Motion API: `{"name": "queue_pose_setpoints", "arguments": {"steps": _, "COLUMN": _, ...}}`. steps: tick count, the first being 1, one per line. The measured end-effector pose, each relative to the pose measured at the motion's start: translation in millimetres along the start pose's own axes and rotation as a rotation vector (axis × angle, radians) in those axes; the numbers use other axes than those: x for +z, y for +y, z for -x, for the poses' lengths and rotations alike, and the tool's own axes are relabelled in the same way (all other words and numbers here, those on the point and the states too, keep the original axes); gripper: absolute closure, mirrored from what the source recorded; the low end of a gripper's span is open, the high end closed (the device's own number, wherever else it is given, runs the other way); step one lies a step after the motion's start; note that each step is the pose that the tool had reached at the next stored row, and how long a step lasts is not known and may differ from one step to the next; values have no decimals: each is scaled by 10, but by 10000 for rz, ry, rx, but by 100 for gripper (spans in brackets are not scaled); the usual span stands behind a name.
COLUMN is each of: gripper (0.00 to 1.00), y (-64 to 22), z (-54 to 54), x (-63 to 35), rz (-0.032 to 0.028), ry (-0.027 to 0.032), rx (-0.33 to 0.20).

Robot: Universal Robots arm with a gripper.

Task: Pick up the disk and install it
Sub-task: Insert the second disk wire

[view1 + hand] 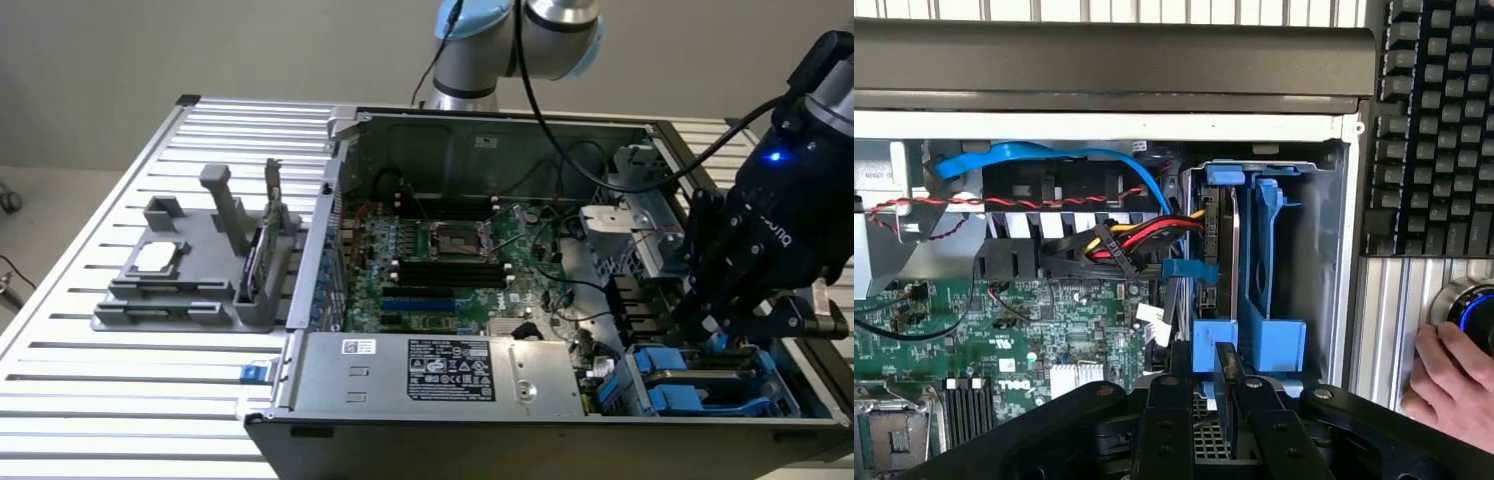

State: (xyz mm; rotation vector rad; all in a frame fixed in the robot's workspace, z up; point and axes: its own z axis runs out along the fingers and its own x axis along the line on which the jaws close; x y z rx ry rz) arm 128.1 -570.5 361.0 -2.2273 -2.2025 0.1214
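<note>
The disk (1233, 262) stands edge-on in the blue drive bay (1274, 300) at the case's corner, with its blue frame (1214, 345) along the sides. Its near dark edge is beyond my fingertips (1169, 410). My gripper (1226, 385) is open, with nothing between the fingers. In the exterior view my gripper (725, 322) hangs at the right, just above the blue bay (694, 385) at the case's front corner.
The open computer case (320, 250) holds the motherboard (441, 260), a silver power supply (441, 370) and red, yellow and blue cables (1124, 240) beside the bay. A grey fixture (187, 270) stands at the exterior view's left. A hand (1449, 385) rests by a blue-lit knob (1474, 305).
</note>
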Motion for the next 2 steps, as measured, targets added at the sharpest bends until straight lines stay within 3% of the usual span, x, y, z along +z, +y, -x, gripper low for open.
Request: {"name": "queue_pose_setpoints", "arguments": {"steps": 2, "gripper": 76, "y": 0, "z": 0, "x": 0, "rz": 0, "ry": 0, "rx": 0}}
